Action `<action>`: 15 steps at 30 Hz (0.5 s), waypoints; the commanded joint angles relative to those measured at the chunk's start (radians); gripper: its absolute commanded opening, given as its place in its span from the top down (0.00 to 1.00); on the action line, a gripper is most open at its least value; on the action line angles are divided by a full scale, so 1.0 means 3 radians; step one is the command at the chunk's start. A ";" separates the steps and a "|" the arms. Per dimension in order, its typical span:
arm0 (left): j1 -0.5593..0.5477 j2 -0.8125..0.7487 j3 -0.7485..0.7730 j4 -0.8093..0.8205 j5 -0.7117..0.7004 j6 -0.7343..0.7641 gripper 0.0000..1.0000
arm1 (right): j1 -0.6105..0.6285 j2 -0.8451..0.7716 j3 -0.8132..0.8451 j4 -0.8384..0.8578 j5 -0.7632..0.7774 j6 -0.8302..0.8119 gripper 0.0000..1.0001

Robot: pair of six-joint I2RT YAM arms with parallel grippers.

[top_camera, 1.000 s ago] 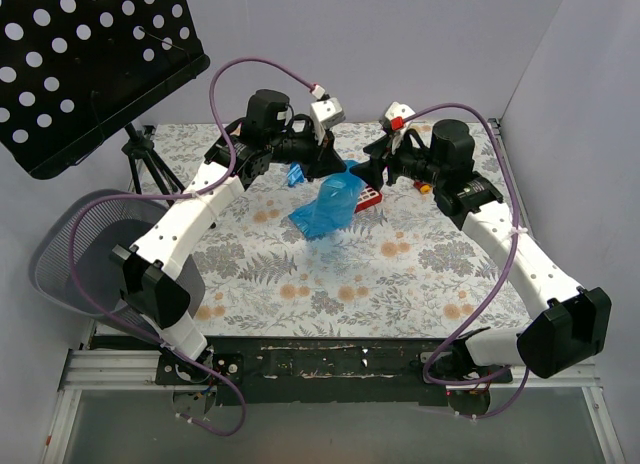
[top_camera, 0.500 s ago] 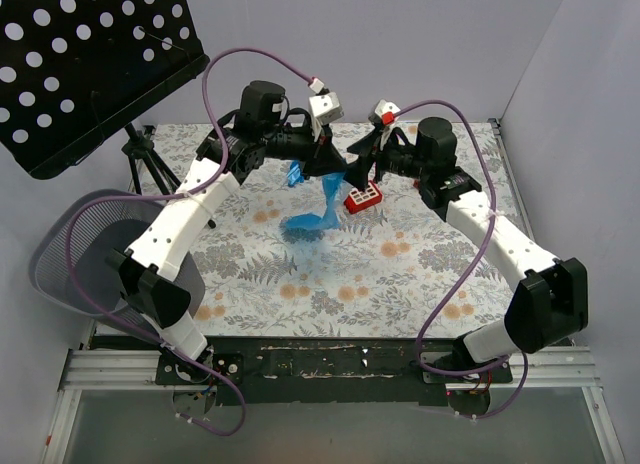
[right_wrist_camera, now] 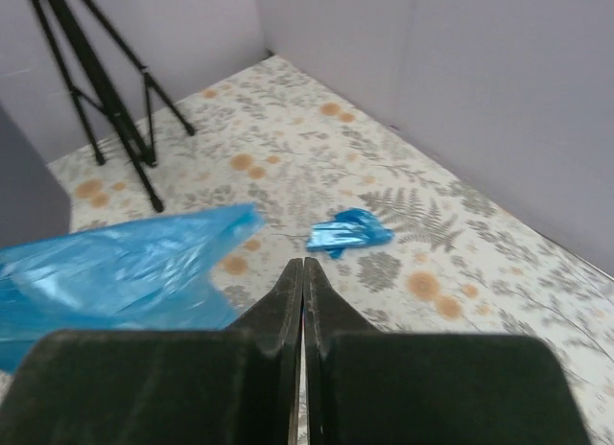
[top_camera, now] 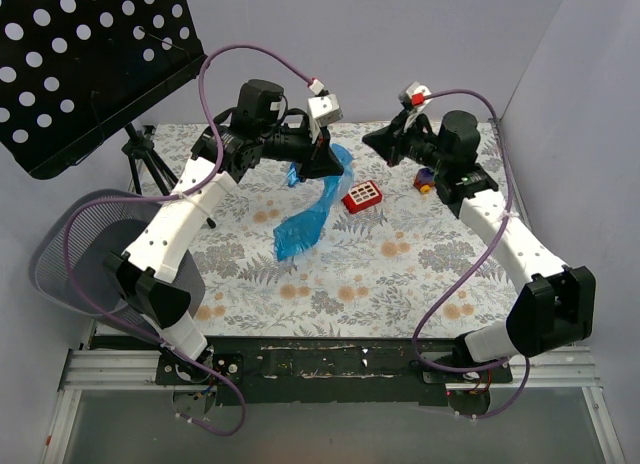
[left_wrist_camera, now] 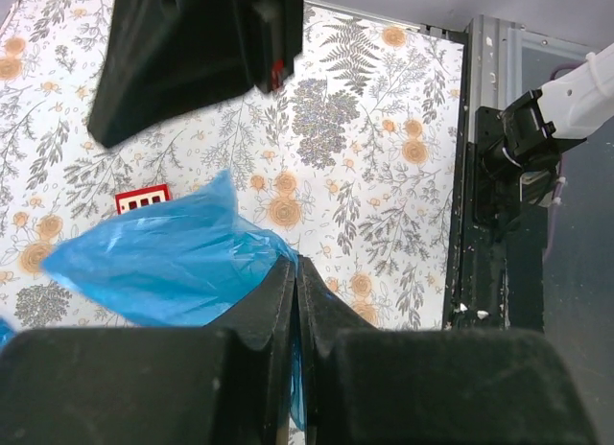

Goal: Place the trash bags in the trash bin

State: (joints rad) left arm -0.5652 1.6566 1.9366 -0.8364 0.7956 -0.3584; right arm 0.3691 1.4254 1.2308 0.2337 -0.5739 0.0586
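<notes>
Bag (top_camera: 308, 222) hangs from left claw (top_camera: 332, 167), which is clamped on it; right claw (right_wrist_camera: 303, 263) is pressed together nearby.

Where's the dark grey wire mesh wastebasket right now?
Top view, far left: the grey mesh wastebasket sits off the table's left edge, beside the left arm, nearer than the black perforated music stand.

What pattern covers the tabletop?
The tabletop shows grey ferns and orange flowers on white, clearest in left wrist view.
</notes>
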 commanded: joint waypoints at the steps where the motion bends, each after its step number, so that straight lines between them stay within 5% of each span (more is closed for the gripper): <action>1: -0.0008 -0.0235 -0.0089 -0.0035 -0.0141 0.0126 1.00 | -0.0284 -0.0200 0.0177 -0.0022 0.0374 0.0045 0.99; 5: -0.0008 -0.0296 -0.0258 0.0164 -0.0412 0.0136 1.00 | -0.0443 -0.0353 0.0101 -0.0165 0.0232 -0.0179 0.99; 6: -0.0008 -0.0291 -0.0253 0.0185 -0.0417 0.0156 1.00 | -0.0443 -0.0404 0.0050 -0.0196 -0.0164 -0.0453 0.92; 7: -0.0008 -0.0276 -0.0233 0.0195 -0.0402 0.0162 1.00 | -0.0433 -0.0481 0.0004 -0.0252 -0.0446 -0.0653 0.71; 10: -0.0008 -0.0194 -0.0136 0.0109 -0.0331 0.0192 1.00 | -0.0310 -0.0675 -0.0119 -0.0507 -0.0985 -0.1073 0.26; 11: -0.0008 -0.0174 -0.0110 0.0073 -0.0305 0.0218 1.00 | -0.0239 -0.0711 -0.0140 -0.0609 -0.1057 -0.1161 0.19; 15: -0.0003 -0.0122 -0.0054 -0.0004 -0.0218 0.0284 1.00 | 0.0012 -0.0788 -0.0186 -0.0769 -0.1069 -0.1340 0.16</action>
State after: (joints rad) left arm -0.5652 1.6318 1.8751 -0.8165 0.7033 -0.3088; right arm 0.3153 1.2175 1.1938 0.0597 -0.8005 -0.2237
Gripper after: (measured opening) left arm 0.008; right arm 0.832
